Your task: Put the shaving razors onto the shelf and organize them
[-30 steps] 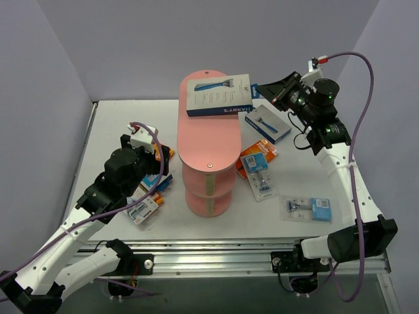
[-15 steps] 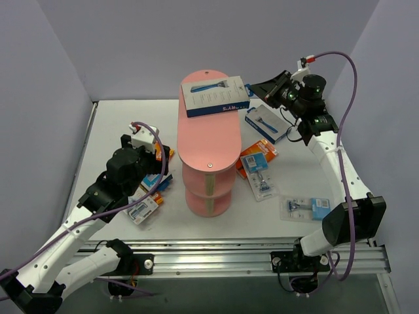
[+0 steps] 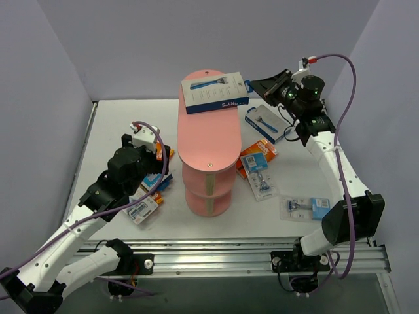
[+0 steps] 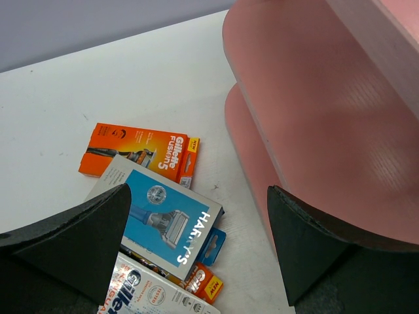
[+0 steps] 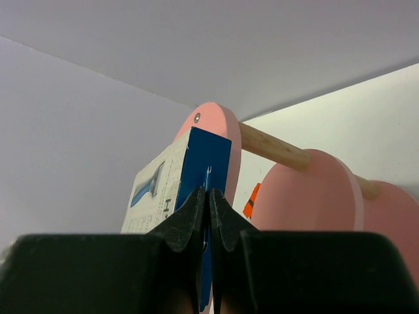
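The right gripper has its two black fingers pressed together. Its tips are at the dark blue end face of the white-and-blue Harry's razor box; whether they touch it cannot be told. That box lies flat and slightly askew on the far end of the long oval top tier of the pink three-tier shelf. Its right end hangs a little over the rim toward the gripper. In the right wrist view the beige wooden post and the round lower tiers lie beyond the box.

The right arm reaches in from the table's right edge. It passes above a smaller blue-and-white Harry's pack, which lies on the white table near the shelf. Closer to the near edge lie an orange blister card and a clear blister pack overlapping it. Toward the near right corner is a clear pack with a blue card insert.

The left gripper is spread wide and holds nothing. It hangs over a heap of packs between the shelf and the table's left edge:
- An orange Gillette Fusion5 card lies at the heap's far side.
- A white-and-blue Harry's cartridge pack overlaps it.
- A white Gillette pack shows at the bottom edge of the left wrist view.

The shelf's lower tiers stand close beside this heap, next to the gripper's right finger.
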Controlling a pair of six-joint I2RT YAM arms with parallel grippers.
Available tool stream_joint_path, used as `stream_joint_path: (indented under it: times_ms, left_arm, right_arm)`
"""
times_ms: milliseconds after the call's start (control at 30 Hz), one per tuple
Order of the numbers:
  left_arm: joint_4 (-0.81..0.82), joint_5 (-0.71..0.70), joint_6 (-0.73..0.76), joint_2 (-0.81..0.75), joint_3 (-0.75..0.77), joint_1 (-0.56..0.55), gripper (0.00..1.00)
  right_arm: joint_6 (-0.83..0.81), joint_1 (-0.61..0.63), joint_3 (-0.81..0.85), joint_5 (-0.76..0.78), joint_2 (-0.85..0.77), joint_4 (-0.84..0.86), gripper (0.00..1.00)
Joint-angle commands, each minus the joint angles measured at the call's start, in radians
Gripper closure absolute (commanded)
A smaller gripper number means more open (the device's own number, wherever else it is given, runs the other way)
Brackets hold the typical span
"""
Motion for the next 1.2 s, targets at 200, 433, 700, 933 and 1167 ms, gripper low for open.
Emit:
stream_joint_path:
  times_ms: [200,433,700,933,1167]
  left_arm:
    - [0.032,-0.013,0.009,0.004,0.007,-0.005,0.06]
    - [0.032,-0.013,0.009,0.009,0.007,-0.006,0.06]
    - [0.03,-0.013,0.009,0.012,0.007,-0.006,0.06]
    - [0.03,-0.012,0.009,0.012,0.007,-0.006,0.06]
    - [0.03,-0.012,0.008,0.012,0.008,-0.006,0.06]
  right_arm:
    - [0.055,0.035,-0.061,0.103,-0.058,0.138,1.0]
    - [0.08,0.062,-0.107,0.166,-0.078,0.18,1.0]
    - [0.098,0.085,-0.154,0.24,-0.11,0.212,1.0]
    - [0.111,0.102,-0.185,0.27,-0.124,0.249,1.0]
    - [0.124,0.122,-0.208,0.309,-0.132,0.273,1.0]
